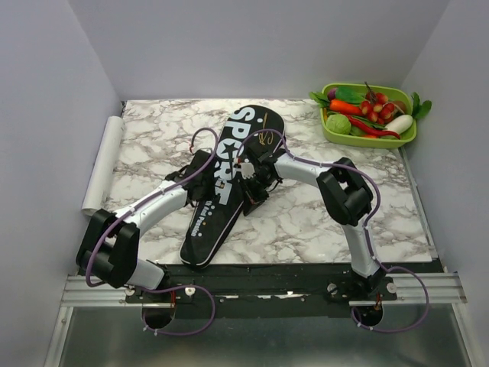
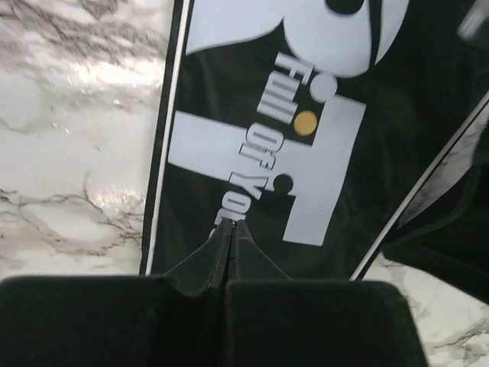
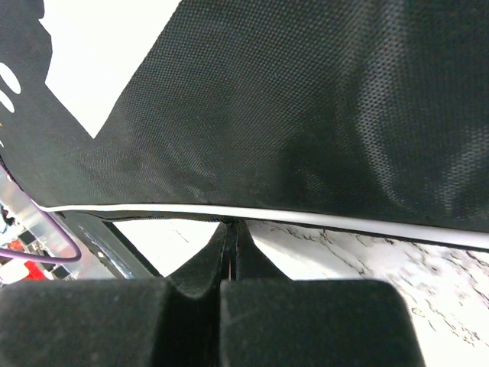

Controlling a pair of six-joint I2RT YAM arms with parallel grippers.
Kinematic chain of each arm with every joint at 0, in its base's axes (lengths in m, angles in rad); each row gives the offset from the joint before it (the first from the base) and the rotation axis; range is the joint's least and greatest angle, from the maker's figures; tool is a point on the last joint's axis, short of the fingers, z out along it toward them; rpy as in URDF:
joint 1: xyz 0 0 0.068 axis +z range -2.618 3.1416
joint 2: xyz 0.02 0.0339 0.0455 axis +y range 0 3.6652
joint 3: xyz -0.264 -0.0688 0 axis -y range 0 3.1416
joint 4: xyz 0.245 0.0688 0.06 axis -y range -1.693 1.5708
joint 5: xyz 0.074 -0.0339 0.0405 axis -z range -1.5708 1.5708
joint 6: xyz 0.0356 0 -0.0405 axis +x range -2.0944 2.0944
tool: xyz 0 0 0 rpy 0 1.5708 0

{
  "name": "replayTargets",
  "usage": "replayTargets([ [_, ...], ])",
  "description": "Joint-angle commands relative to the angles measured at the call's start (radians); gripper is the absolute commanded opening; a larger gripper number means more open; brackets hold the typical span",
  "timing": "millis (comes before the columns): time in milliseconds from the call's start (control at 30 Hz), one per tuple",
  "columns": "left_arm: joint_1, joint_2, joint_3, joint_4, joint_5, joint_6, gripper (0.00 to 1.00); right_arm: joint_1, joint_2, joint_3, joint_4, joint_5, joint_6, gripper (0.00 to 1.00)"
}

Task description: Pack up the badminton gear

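At the near edge of the desk (image 1: 306, 222) we see the two arm bases bolted to a black rail, each arm trailing a purple cable (image 1: 187, 313). Both arms lean inward and meet over the middle of the marble top.

The narrow end of the black cover (image 1: 210, 225) lies nearest us, just left of centre. From there it runs diagonally away to the right, flat on the desk, widening toward its rounded far end. The white word "SPORT" runs along its length.

The left fingers (image 2: 221, 245) come down over the cover from its left side, about halfway along. In the left wrist view they are pressed together, tip to tip, hovering above the cloth beside small white lettering. We cannot tell whether any fabric is caught between them.

The right fingers (image 3: 218, 248) reach in from the opposite side. In the right wrist view they too are closed with no gap, and their tips sit right at the cover's white-piped edge, with marble showing just below it. We cannot make out whether they pinch that edge.

Along the left border of the desk lies a white roll (image 1: 103, 164). In the far right corner, well apart from the cover, stands a green tray (image 1: 344, 138) heaped with toy vegetables (image 1: 367, 111).
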State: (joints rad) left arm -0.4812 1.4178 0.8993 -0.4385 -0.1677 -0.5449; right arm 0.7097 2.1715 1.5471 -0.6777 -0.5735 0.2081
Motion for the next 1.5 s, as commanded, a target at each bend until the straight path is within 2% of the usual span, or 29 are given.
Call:
replayTargets([
  [0,-0.026,0.001,-0.063,0.001,0.063,0.003,0.04,0.01,0.001,-0.002,0.001,0.043,-0.018,0.01],
  [267,-0.057,-0.003,-0.148,0.056,0.12,-0.029,0.05,0.01,0.016,0.005,-0.011,0.034,-0.018,0.01],
  [567,-0.076,0.145,-0.132,0.127,0.14,-0.032,0.04,0.056,-0.027,-0.056,0.024,0.027,-0.018,0.01],
  [667,-0.077,0.178,-0.129,0.153,0.145,-0.035,0.04,0.094,-0.078,-0.126,0.07,-0.009,0.008,0.01],
  [967,-0.079,0.198,-0.157,0.208,0.152,-0.04,0.04,0.272,-0.211,-0.384,0.409,-0.222,0.23,0.0],
  [1067,-0.079,0.194,-0.165,0.219,0.151,-0.041,0.04,0.341,-0.222,-0.444,0.625,-0.274,0.359,0.01],
  [1333,-0.079,0.211,-0.148,0.231,0.163,-0.033,0.04,0.487,-0.246,-0.528,0.95,-0.302,0.615,0.01],
  [1400,-0.079,0.207,-0.142,0.233,0.163,-0.033,0.04,0.493,-0.26,-0.585,1.064,-0.279,0.713,0.01],
  [1467,-0.079,0.195,-0.125,0.231,0.165,-0.032,0.04,0.49,-0.272,-0.614,1.081,-0.202,0.749,0.0],
])
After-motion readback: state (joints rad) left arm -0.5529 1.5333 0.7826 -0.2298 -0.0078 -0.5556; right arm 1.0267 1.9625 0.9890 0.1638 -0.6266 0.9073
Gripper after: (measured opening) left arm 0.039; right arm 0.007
